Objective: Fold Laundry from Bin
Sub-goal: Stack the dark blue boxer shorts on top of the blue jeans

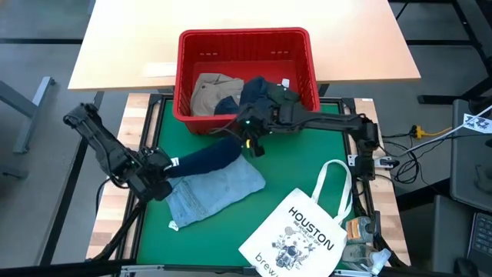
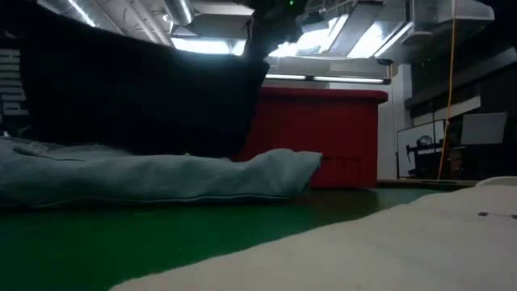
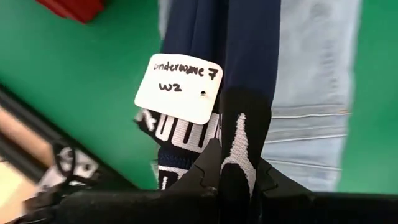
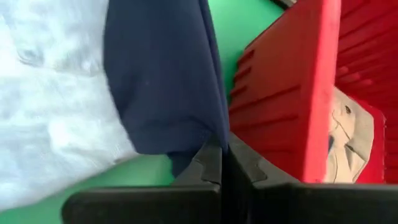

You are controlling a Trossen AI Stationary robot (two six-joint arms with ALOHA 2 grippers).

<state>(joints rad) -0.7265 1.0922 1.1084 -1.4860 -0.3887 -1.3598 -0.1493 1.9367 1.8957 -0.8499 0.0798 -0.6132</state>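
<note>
- One red slotted bin (image 1: 244, 48) at the mat's far edge, holding a khaki garment (image 1: 209, 91).
- One navy garment (image 1: 206, 159), white-tagged, stretched between two grippers above one light blue denim garment (image 1: 215, 192).
- Left gripper (image 1: 159, 171) and right gripper (image 1: 251, 132): each clamped on the navy garment.
- One tote bag (image 1: 304, 235).
</note>
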